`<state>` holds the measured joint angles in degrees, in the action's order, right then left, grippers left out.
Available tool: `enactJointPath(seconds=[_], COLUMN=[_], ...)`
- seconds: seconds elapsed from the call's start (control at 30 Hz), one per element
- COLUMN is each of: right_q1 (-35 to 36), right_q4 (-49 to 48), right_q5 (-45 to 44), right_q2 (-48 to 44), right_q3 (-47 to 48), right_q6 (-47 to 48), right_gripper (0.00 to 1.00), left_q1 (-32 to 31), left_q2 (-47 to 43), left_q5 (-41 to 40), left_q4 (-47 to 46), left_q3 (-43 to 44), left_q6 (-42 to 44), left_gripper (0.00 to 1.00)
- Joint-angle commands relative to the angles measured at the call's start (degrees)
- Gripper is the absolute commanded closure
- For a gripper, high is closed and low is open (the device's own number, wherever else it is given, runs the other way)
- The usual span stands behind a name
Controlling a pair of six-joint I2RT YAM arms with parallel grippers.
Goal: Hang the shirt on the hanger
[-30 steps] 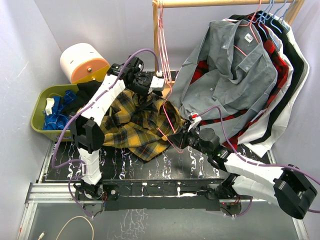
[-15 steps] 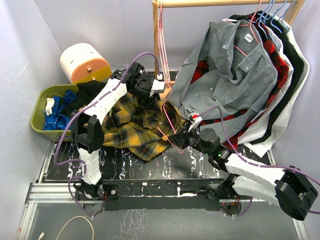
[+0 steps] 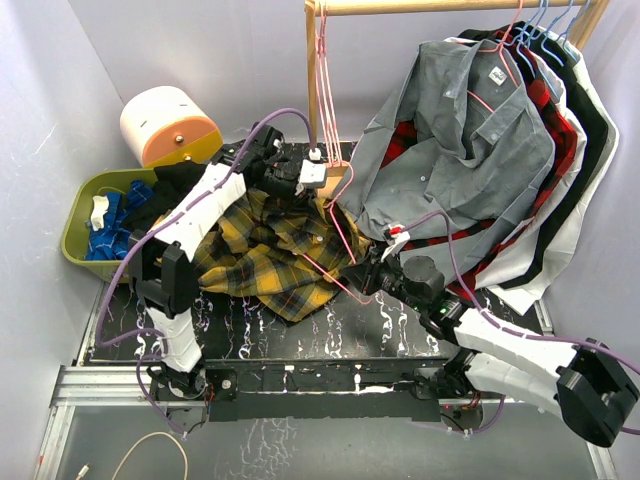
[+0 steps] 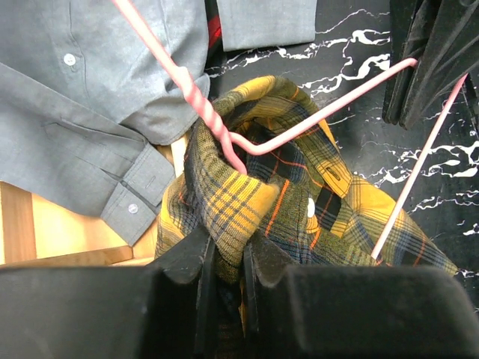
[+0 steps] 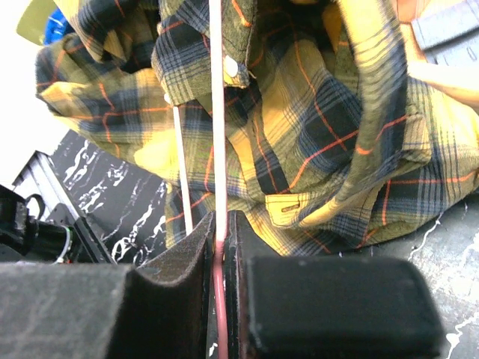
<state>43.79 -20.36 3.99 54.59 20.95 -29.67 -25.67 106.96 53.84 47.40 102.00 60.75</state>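
the left fingers (image 4: 227, 258) are pressed nearly together on a raised fold of the large yellow, black and dark-green plaid flannel shirt (image 4: 299, 194), with the cloth bunched up between the two tips. just beyond those tips, the twisted neck of the thin pink wire hanger (image 4: 322, 114) dips into the top of the same fold, and one of its arms runs off to the right over the black marbled bench (image 4: 449, 179). a plain grey shirt (image 4: 90, 112) lies beyond the left fingers and to their left, its buttoned cuff beside the plaid fold.

the right fingers are shut tight on the hanger, and its thin pink wire runs straight away from their tips across the shirt. a second, paler stretch of the wire lies just to the left of the first (where it ends cannot be made out). the shirt is heaped just beyond the right fingers, spreading to both sides of the wire.

from above, the shirt lies crumpled on the bench between the two pairs of fingers: the left fingers hold its far edge, the right fingers sit at its near right edge.
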Motion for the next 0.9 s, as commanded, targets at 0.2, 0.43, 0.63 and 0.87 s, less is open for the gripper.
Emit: enactJointPath(seconds=[0.2, 0.43, 0.63, 0.87], right_q1=[1.0, 1.0, 1.0, 1.0], right_q4=[-1.0, 5.5, 14.7, 11.8], right_q5=[-3.2, -10.0, -8.8, 3.9], right_q2=[-7.6, -20.4, -32.2, -34.1], right_q3=[4.9, 2.4, -0.1, -6.5], right_q6=[-1.5, -4.4, -5.0, -10.5], right_gripper=[0.67, 0.02, 0.02, 0.02], left_q1=[0.2, 1.9, 3.8, 4.9], left_q2=[-10.8, -18.5, -24.2, -29.6], left_q5=[-0.2, -9.0, -14.9, -14.0], left_q4=[4.7, 13.5, 13.2, 18.0], left_q3=[-0.3, 3.7, 4.1, 9.8], left_q6=[-4.1, -3.7, -11.6, -16.3], left_gripper=[1.00, 1.00, 1.00, 1.00])
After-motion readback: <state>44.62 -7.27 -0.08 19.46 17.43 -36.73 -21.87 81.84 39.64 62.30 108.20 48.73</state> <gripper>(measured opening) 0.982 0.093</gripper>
